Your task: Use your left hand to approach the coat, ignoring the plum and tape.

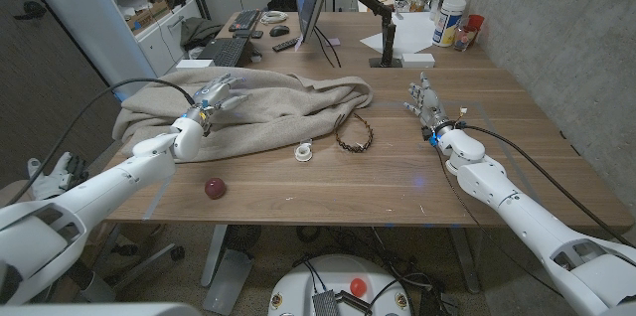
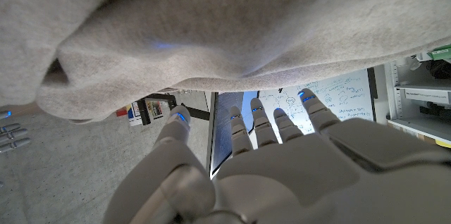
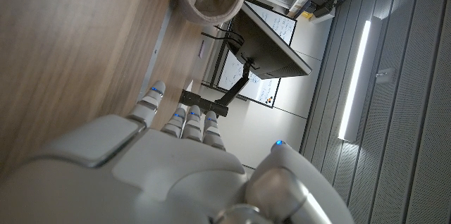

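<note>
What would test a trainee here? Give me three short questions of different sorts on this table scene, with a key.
1. True or false: the left hand is over the coat.
2. Which lies nearest the table's front edge? A) the plum B) the tape C) the bracelet
3. Fill in: the right hand holds ____.

Key: 1 true; 2 A; 3 nothing, its fingers are apart above the table.
</note>
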